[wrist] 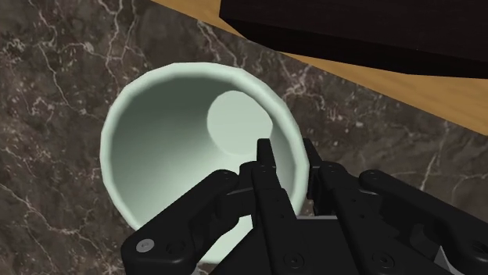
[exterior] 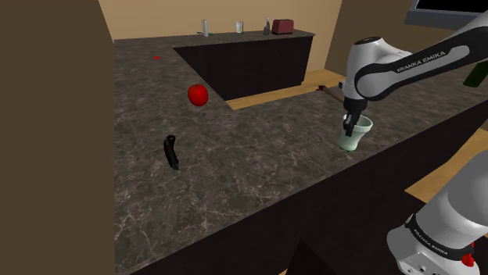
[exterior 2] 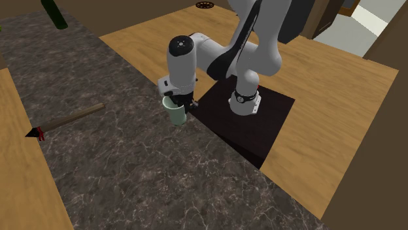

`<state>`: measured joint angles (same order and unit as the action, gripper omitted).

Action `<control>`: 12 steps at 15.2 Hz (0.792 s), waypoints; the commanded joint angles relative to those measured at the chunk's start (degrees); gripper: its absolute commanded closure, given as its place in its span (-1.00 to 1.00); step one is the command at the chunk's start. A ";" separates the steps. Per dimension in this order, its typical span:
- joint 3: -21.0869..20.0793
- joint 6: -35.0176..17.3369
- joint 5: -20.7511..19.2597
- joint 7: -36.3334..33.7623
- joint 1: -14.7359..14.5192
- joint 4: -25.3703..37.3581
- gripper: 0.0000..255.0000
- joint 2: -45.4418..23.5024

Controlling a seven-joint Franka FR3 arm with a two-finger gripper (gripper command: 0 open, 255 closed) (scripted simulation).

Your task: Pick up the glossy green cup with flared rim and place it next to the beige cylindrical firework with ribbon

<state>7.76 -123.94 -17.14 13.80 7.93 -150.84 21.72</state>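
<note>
Gripping the cup (wrist: 168, 144) by its rim, your pincer (wrist: 288, 158) has the firework (exterior 2: 70, 119) well apart toward the second exterior view's left.

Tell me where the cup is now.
The cup is at the shoulder view's right, near the edge of the counter, its wall clasped by the pincer.

Cup (exterior: 353, 139) is noted pale green. Counter (exterior: 258, 156) is seen dark brown, veined white. Ball (exterior: 198, 95) is coloured red. Gripper (wrist: 291, 160) is rendered black; arm (exterior 2: 180, 72), white; floor (exterior 2: 340, 98), tan wood-grained.
</note>
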 commanded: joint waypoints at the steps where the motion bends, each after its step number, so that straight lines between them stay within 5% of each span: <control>1: -0.06 1.27 0.19 0.27 -0.05 0.51 1.00 0.72; 12: -0.70 10.83 1.49 2.07 -0.44 5.84 1.00 5.08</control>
<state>7.10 -114.01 -15.75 15.67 7.52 -145.72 26.61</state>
